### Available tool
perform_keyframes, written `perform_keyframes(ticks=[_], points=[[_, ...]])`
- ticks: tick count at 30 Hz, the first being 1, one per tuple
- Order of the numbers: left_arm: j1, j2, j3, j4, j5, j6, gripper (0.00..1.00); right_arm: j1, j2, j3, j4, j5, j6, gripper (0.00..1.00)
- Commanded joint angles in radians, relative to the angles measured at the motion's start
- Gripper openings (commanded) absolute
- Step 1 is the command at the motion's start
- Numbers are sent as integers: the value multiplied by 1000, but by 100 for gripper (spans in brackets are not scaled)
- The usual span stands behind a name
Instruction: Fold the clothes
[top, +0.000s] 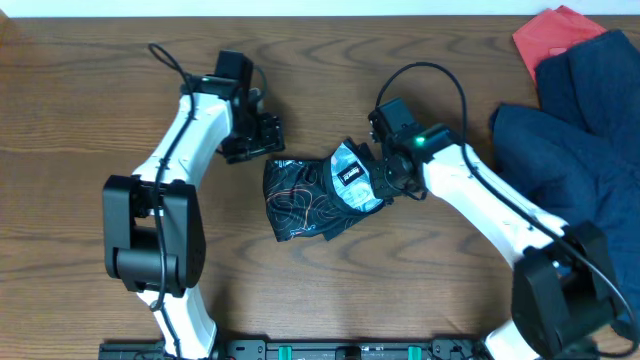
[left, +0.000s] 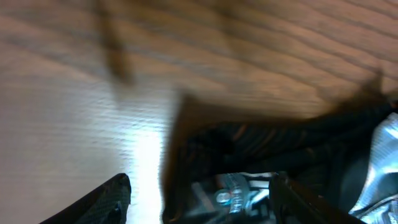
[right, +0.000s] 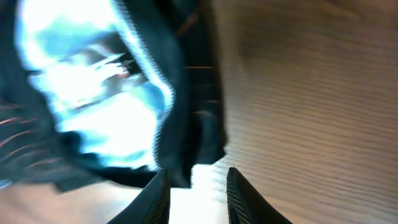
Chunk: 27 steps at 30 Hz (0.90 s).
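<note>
The jersey (top: 310, 200) lay bunched on the table (top: 420, 300). The left gripper (left: 199, 180) gaped wide at its edge; the right gripper (right: 198, 177) stood narrowly parted, empty. Pinching several layers at once could drag the heap, not fold it.

Blurry jersey (right: 93, 93) in wrist views
</note>
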Motion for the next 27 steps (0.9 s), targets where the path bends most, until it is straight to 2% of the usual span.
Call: perform_keyframes(ticks=[1, 4, 7, 10, 14, 17, 21, 23, 25, 27], points=[[-21, 15, -5, 10, -41, 31, 72, 21, 20, -2, -2, -82, -37, 28], [-34, 52, -5, 4, -58, 31, 70, 38, 74, -10, -1, -106, -37, 27], [-38, 92, -9, -18, -59, 31, 59, 50, 127, -11, 0, -98, -37, 27], [-38, 129, -10, -74, -66, 31, 34, 49, 167, -11, 16, -42, -14, 26], [-38, 154, -11, -163, -122, 23, 7, 29, 203, -11, 97, 107, 19, 27], [-38, 156, -12, -247, -122, -39, 6, -4, 231, -11, 217, 156, 8, 28], [-38, 155, -12, -348, -121, -168, 6, -58, 247, -10, 347, 90, -42, 28], [-38, 150, -11, -372, -121, -230, 12, -72, 241, -4, 368, 26, -77, 30], [-38, 143, -8, -367, -122, -239, 17, -77, 229, 11, 352, -11, -87, 33], [-36, 140, 5, -359, -138, -239, 35, -77, 204, 20, 322, -11, -87, 36]])
